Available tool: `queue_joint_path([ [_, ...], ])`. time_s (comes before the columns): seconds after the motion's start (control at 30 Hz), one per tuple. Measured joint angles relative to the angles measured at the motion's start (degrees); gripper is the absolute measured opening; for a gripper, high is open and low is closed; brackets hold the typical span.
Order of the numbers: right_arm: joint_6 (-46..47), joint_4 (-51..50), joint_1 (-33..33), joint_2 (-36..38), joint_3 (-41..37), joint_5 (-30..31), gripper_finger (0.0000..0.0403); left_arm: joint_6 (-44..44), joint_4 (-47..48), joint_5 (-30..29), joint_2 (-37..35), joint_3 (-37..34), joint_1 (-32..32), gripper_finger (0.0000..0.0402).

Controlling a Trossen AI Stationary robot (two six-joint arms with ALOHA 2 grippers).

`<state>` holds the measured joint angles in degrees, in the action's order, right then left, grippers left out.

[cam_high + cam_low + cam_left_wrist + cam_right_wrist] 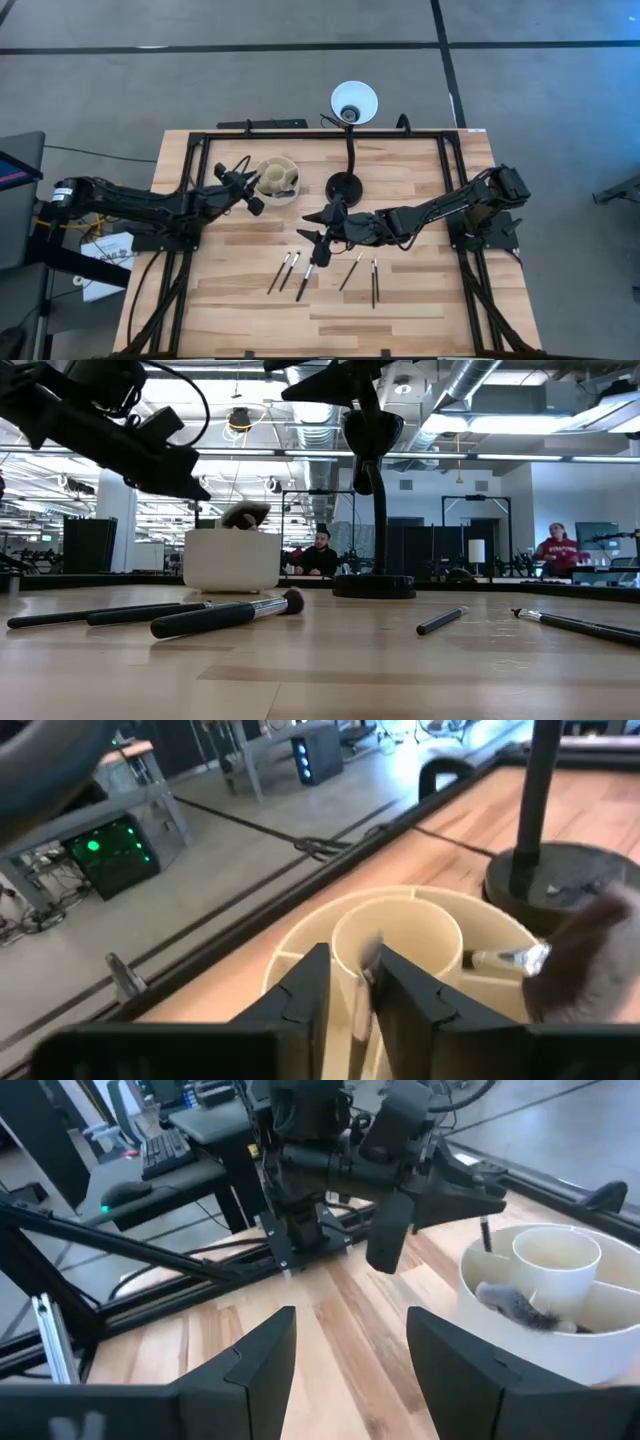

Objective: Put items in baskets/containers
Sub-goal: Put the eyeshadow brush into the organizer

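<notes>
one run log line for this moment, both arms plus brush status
left gripper: over cup, jaws gripping a brush | right gripper: open, empty, above table | loose brushes on table | fluffy brush in cup

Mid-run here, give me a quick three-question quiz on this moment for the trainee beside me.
1. True or false: the right gripper is open and empty.
2. In the high view, how many brushes lie loose on the table?
3. Where is the left gripper? A: at the cup. B: over the loose brushes. C: parked off the table.

Key: 1 true; 2 six; 3 A.
</notes>
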<state>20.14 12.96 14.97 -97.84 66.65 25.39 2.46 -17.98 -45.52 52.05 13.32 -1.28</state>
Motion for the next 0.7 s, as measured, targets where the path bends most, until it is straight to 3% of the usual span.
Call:
queue_joint_path([
  [0.2,8.22,-7.41,0.32,-0.01,0.02,0.02,0.0187,0.00,0.00,0.81,0.09,0.00,-0.21,0.0123],
  [0.37,18.24,-18.40,2.70,0.01,0.02,0.31,0.0182,-0.19,-0.22,0.80,-3.90,0.02,2.29,0.0155],
  [0.7,47.22,-37.53,12.79,0.01,0.02,0.13,0.0180,-0.66,-0.55,0.83,-14.65,0.11,12.97,0.0165],
])
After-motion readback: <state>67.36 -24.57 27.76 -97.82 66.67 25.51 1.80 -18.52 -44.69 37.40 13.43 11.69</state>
